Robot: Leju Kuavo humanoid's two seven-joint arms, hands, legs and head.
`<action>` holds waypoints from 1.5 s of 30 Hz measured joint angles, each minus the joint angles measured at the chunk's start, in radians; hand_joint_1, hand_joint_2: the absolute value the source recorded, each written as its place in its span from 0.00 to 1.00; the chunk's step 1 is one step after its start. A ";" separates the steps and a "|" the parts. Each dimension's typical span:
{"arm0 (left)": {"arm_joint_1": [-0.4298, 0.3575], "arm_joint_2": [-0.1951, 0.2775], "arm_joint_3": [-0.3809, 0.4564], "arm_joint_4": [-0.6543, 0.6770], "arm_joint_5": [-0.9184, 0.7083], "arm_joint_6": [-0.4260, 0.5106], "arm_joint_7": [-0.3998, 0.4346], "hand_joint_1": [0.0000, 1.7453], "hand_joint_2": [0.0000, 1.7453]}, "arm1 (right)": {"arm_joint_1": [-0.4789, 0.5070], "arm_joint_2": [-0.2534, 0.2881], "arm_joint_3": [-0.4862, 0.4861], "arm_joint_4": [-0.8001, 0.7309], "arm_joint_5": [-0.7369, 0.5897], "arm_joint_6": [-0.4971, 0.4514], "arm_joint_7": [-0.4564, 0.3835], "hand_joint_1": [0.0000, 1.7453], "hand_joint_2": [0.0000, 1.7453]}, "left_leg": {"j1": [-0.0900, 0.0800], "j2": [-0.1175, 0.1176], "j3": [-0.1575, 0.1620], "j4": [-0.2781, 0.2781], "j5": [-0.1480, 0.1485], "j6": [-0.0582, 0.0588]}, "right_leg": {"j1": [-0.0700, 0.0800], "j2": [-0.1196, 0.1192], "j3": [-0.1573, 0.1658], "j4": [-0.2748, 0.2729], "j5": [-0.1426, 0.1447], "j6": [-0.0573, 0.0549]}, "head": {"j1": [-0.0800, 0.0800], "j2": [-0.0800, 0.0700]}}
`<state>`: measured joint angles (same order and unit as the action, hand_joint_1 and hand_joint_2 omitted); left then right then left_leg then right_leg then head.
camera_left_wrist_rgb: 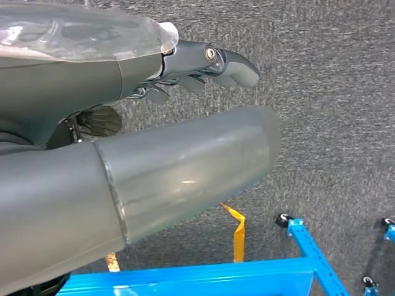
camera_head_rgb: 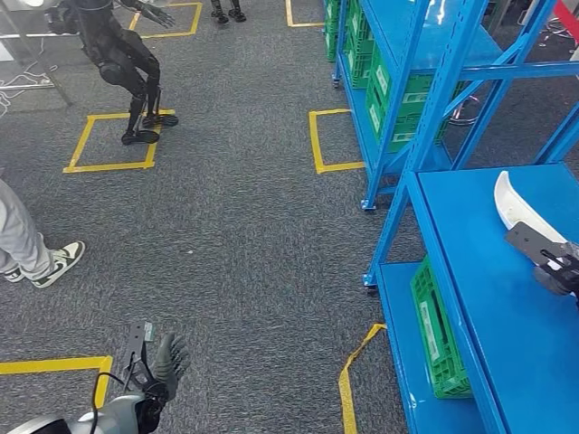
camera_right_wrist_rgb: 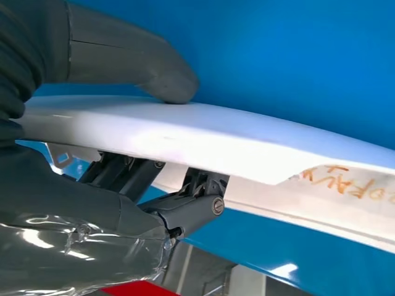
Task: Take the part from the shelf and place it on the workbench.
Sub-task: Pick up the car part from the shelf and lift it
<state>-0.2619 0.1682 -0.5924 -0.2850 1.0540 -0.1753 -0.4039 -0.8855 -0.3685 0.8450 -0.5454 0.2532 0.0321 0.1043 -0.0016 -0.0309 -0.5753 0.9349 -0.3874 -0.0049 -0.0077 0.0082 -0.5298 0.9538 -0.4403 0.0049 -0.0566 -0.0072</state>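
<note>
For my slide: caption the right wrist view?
Right hand grips the long white curved part over the blue shelf.

White curved part (camera_head_rgb: 513,204) on the blue shelf (camera_head_rgb: 491,298)

Long, glossy and shell-like (orange handwriting on one face), it lies near the shelf's far edge.

The left arm hangs low at the robot's side, its left hand (camera_head_rgb: 166,363) holding nothing, fingers (camera_left_wrist_rgb: 219,61) extended and slightly apart. The right arm reaches forward at the right edge; the right hand (camera_head_rgb: 556,271) grips the white part (camera_right_wrist_rgb: 195,139), thumb pressed on one face, fingers beneath.
</note>
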 joint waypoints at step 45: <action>0.034 0.006 0.000 0.000 -0.015 0.014 -0.059 0.00 0.00 | 0.455 0.096 -0.258 -1.176 0.150 -0.369 -0.028 1.00 1.00 | 0.001 0.000 0.000 -0.001 0.000 0.000 | 0.001 0.000 -0.002 0.000 -0.002 -0.001 | 0.001 0.000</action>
<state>-0.2282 0.1742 -0.5924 -0.2850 1.0393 -0.1617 -0.4626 -0.4301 -0.2725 0.5873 -1.7210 0.4030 -0.3371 0.0758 -0.0008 -0.0305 -0.5756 0.9344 -0.3878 -0.0054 -0.0069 0.0083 -0.5313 0.9537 -0.4419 0.0038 -0.0557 -0.0072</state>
